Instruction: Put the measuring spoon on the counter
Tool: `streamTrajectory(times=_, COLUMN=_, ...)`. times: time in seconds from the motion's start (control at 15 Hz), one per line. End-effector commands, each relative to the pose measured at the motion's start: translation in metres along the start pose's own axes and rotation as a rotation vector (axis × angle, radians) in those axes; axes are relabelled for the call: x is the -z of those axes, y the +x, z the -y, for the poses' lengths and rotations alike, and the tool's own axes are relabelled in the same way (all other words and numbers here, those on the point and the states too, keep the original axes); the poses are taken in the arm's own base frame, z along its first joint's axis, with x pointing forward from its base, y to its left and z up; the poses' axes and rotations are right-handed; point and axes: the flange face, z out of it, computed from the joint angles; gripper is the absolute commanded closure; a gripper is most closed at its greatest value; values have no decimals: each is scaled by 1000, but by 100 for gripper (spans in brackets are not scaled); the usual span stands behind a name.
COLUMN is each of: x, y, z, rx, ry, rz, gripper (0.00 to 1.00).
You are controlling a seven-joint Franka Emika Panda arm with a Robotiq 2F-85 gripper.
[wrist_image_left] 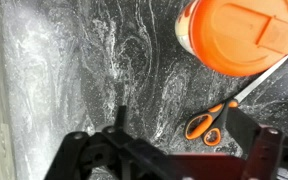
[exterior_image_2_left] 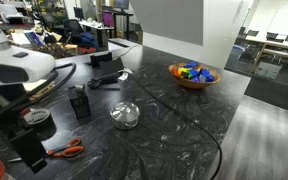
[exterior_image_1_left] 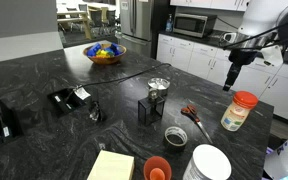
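Observation:
My gripper (exterior_image_1_left: 231,82) hangs open and empty above the right part of the black veined counter (exterior_image_1_left: 44,70). In the wrist view its fingers (wrist_image_left: 184,118) are wide apart with the scissors' handles between them. Orange-handled scissors (wrist_image_left: 206,122) lie just under the gripper, with an orange-lidded jar (wrist_image_left: 242,33) beyond them. I cannot pick out the measuring spoon with certainty. A dark long-handled thing (exterior_image_2_left: 106,79) that may be it lies far from the gripper, near a black tray (exterior_image_1_left: 66,98).
On the counter stand a metal cup (exterior_image_1_left: 158,86), a small black box (exterior_image_1_left: 147,110), a black round thing (exterior_image_1_left: 174,135), an orange cup (exterior_image_1_left: 157,168), a white tub (exterior_image_1_left: 211,163), a yellow pad (exterior_image_1_left: 111,165) and a bowl of coloured pieces (exterior_image_1_left: 106,53). A cable (exterior_image_2_left: 199,125) crosses it.

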Motion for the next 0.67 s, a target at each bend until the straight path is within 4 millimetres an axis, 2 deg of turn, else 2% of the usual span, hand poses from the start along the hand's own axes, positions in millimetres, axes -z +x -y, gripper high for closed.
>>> streamTrajectory(times=0.0, x=1, y=0, z=0, rx=0, ry=0, rz=1, gripper=0)
streamTrajectory(times=0.6, x=1, y=3, z=0, rx=4, ry=-22, rz=4, gripper=0)
